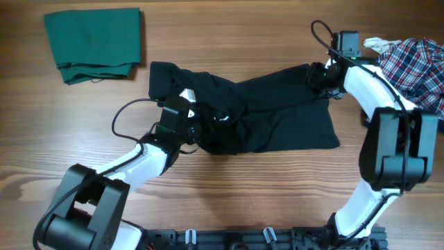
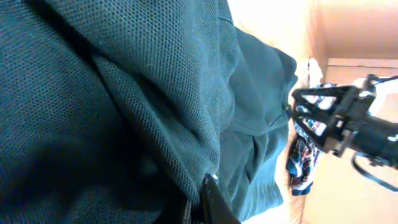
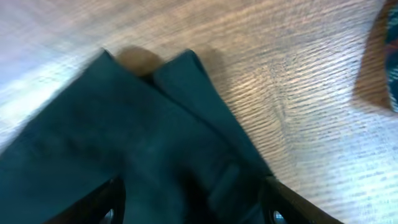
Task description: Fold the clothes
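The clothes, a black shirt [image 1: 277,114], lie crumpled across the middle of the table. My left gripper [image 1: 200,129] sits at the shirt's bunched left part. In the left wrist view dark mesh fabric [image 2: 112,106] fills the frame, and the left gripper [image 2: 200,194] is shut on a fold of it. My right gripper [image 1: 320,76] is at the shirt's far right corner. In the right wrist view its fingers [image 3: 283,202] stand wide apart, with the shirt's corner [image 3: 168,143] lying between them under the right gripper [image 3: 191,184].
A folded green garment [image 1: 94,43] lies at the far left of the wooden table [image 1: 277,194]. A plaid shirt [image 1: 415,59] is heaped at the far right, just behind the right arm [image 2: 348,118]; it also shows in the left wrist view as plaid cloth [image 2: 301,163].
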Robot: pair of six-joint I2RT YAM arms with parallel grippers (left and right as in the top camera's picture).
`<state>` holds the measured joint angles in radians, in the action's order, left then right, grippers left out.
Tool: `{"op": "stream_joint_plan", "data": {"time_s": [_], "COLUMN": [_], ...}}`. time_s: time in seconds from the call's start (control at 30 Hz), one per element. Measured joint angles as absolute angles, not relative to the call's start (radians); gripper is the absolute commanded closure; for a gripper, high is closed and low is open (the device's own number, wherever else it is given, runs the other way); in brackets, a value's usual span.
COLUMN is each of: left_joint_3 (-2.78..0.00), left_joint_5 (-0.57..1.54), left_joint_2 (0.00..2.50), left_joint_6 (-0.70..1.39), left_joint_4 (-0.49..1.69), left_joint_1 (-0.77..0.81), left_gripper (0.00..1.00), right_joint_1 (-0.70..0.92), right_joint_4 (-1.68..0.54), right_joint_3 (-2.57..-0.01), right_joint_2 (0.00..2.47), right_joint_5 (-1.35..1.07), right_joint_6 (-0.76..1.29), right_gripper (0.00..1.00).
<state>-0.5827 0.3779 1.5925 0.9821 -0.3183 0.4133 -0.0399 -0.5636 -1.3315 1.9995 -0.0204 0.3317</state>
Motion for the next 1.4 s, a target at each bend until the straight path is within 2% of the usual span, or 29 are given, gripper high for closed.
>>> {"op": "stream_joint_plan", "data": {"time_s": [0.2, 0.8, 1.03, 1.13, 1.4], "left_joint_3": [-0.583, -0.583, -0.583, -0.583, -0.583], "left_joint_5": [0.378, 0.371, 0.371, 0.371, 0.371], "left_joint_2": [1.592, 1.592, 1.592, 1.592, 1.592], "left_joint_6": [0.982, 0.982, 0.982, 0.982, 0.982], "left_joint_4": [-0.318, -0.318, -0.318, -0.318, -0.318], "left_joint_1": [0.413, 0.413, 0.413, 0.413, 0.413], "left_gripper": [0.96, 0.96, 0.95, 0.95, 0.94], "right_joint_1": [-0.063, -0.068, -0.07, -0.074, -0.074], "right_joint_4": [-0.545, -0.544, -0.556, -0.556, -0.57], "right_joint_3": [-1.332, -1.332, -1.333, -1.333, -1.34], "right_joint_2": [2.01, 2.012, 2.04, 2.041, 2.045], "right_joint_5": [-0.017, -0.052, -0.071, -0.074, -0.078], "right_joint_6": [0.252, 0.172, 0.14, 0.135, 0.13], "right_gripper": [0.3, 0.36, 0.49, 0.61, 0.73]}}
